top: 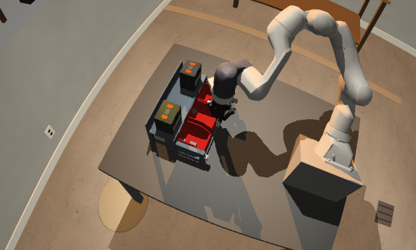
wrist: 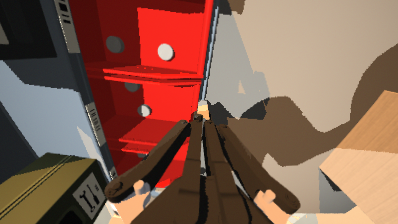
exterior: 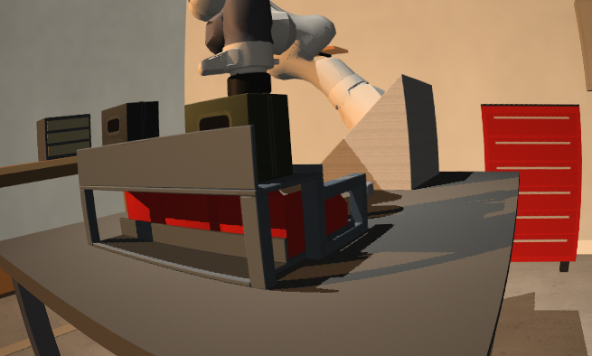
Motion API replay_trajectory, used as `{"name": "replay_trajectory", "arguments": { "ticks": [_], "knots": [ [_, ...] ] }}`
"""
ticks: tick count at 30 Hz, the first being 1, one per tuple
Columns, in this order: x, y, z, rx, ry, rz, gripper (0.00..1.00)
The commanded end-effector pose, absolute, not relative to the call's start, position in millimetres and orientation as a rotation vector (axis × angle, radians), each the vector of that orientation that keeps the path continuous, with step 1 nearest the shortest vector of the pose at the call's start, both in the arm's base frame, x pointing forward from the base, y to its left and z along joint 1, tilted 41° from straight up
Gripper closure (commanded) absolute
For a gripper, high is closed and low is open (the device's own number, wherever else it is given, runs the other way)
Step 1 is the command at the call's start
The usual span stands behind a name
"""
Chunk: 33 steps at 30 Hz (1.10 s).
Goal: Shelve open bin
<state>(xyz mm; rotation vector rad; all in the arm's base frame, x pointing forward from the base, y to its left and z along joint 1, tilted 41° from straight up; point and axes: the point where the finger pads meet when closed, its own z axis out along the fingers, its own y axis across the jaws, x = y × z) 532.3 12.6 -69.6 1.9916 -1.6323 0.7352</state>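
Grey shelf [top: 163, 105] sits on the table, with the red bins [top: 197, 127] in their row along its 4 o'clock side and two dark cases on top. Gripper [wrist: 202, 111] hangs over the row's front edge, jaws squeezed together on nothing.

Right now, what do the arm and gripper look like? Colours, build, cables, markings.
Arm: off-white, rounded links, dark grey wrist section, pale flange above a black collar. Gripper: slim dark brown linkage fingers with pale tips. No cables or markings visible.

From outside, the shelf's back board [exterior: 169, 158] hides most of the red bins [exterior: 196, 210].
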Motion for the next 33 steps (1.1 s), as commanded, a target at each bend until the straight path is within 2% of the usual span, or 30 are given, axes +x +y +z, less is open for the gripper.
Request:
{"name": "replay_trajectory", "arguments": {
  "ticks": [1,33],
  "knots": [
    [533.7,12.8,-69.3,1.995,-1.628,0.733,1.0],
    [516.5,19.9,-57.2,1.995,-1.628,0.733,1.0]
  ]
}}
